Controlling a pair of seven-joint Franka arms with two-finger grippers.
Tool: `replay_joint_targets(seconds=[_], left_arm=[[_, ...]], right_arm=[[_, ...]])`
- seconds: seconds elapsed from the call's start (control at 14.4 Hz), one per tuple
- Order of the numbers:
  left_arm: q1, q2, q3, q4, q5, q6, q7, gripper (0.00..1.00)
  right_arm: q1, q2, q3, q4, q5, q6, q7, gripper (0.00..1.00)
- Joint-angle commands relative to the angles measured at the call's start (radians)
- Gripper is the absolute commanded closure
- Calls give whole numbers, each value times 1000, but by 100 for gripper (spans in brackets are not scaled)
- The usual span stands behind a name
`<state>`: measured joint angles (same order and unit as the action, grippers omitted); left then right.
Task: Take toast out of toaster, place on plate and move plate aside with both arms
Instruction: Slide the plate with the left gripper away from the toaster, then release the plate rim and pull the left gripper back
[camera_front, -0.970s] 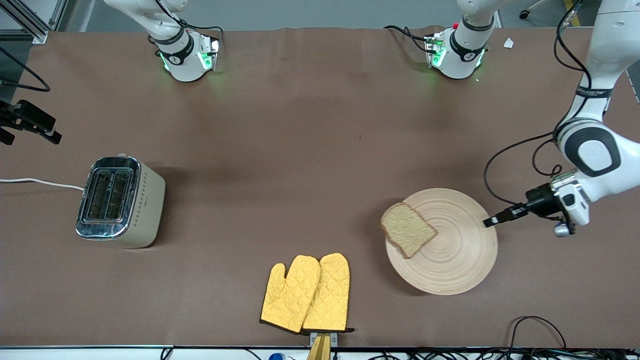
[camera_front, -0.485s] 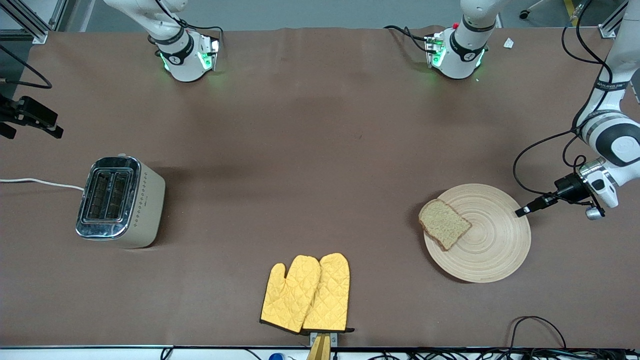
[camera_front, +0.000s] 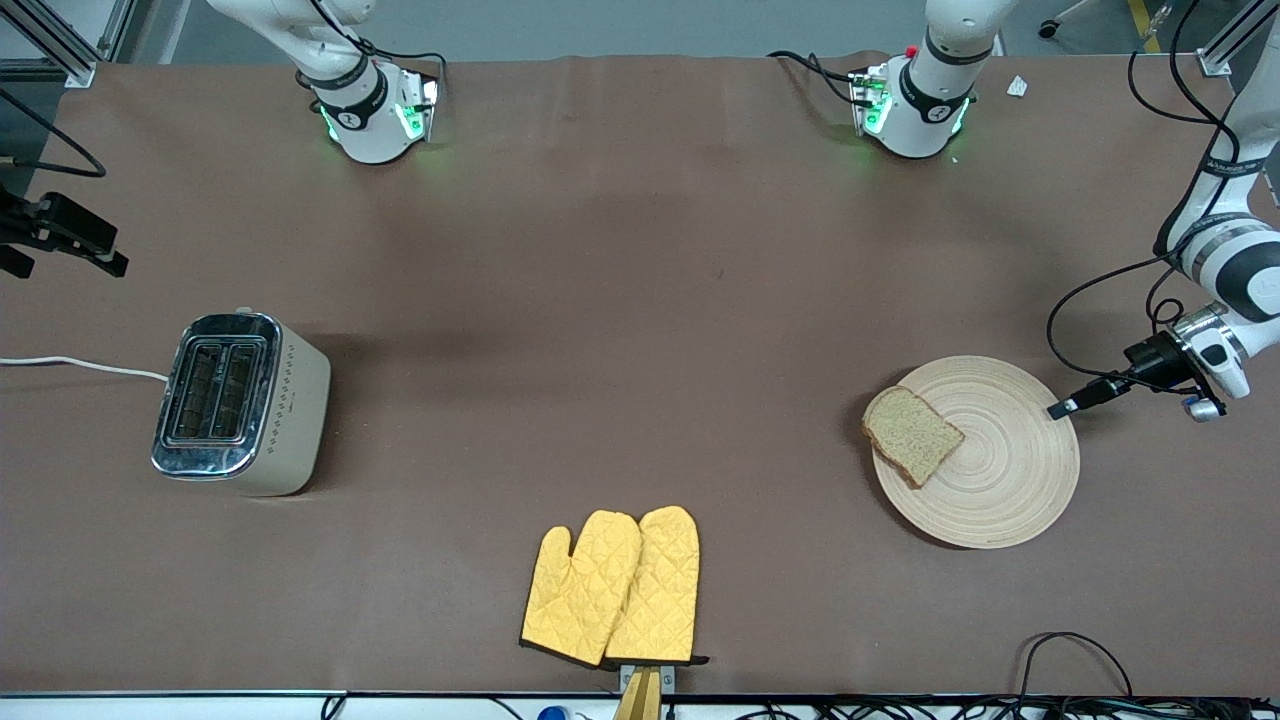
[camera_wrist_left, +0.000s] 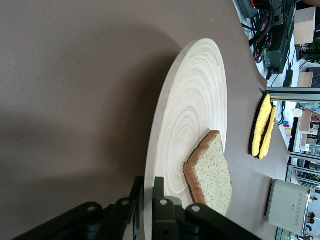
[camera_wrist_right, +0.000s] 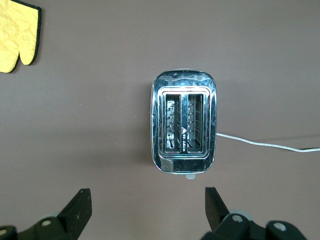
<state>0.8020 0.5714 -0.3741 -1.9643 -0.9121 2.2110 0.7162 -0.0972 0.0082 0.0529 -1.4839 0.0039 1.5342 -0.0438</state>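
Toast (camera_front: 912, 434) on plate (camera_front: 1010, 480), toaster (camera_front: 240, 402) empty: plate-shifting step, I judge. My left claw (camera_front: 1060, 408) pinched on plate rim, near left arm's end of surface. Right claw (camera_wrist_right: 147, 212) wide over toaster, waiting. Next: release cleanly.

Left arm reaches out low from its base to its own end of the table, wrist bent down, left gripper (camera_front: 1062, 408) with jaws pinched on the rim of the plate (camera_front: 1010, 500); in the left wrist view the fingers (camera_wrist_left: 159, 200) sit close together on that edge. Right arm is raised at its end of the table and waits, right gripper (camera_wrist_right: 147, 210) hanging over the toaster (camera_wrist_right: 184, 122) with jaws spread wide, holding nothing.
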Motion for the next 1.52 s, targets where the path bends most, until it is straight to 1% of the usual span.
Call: replay_joint_targets(seconds=[0.0,0.07,0.14,0.21,0.28,0.55,0.69,0.9,1.11,1.46], left_arm=[[20,-1,-9,4,-11,-20,5,48],[22,-1,-9,5,-10,-20,6,5],[22,-4,-9,8,-8,-20,8,0],[22,-7,-8,16,-1,-20,8,0],[22,-8,-6,45,57,-20,8,0],[36,10,-8,232,342,-45,-18,0],[16,5,-16,316,424,-100,-78,0],[-64,-8,-22,464,583,-189,-213,0],[-171,-40,-22,542,699,-198,-314,0],[-371,-110,-23,568,828,-200,-571,0]], right_arm=[[-4,-4,8,-1,-10,9,18,0],[-4,-4,8,-1,-10,9,18,0],[-4,-4,8,-1,-10,9,18,0],[-4,-4,8,-1,-10,9,18,0],[-6,-4,8,-1,-10,9,18,0],[-4,-4,8,-1,-9,14,18,0],[-4,-4,8,-1,-9,14,18,0],[-4,-4,8,-1,-9,14,18,0],[-7,-4,8,-1,-9,23,18,0],[-9,-4,7,-2,-9,24,18,0]])
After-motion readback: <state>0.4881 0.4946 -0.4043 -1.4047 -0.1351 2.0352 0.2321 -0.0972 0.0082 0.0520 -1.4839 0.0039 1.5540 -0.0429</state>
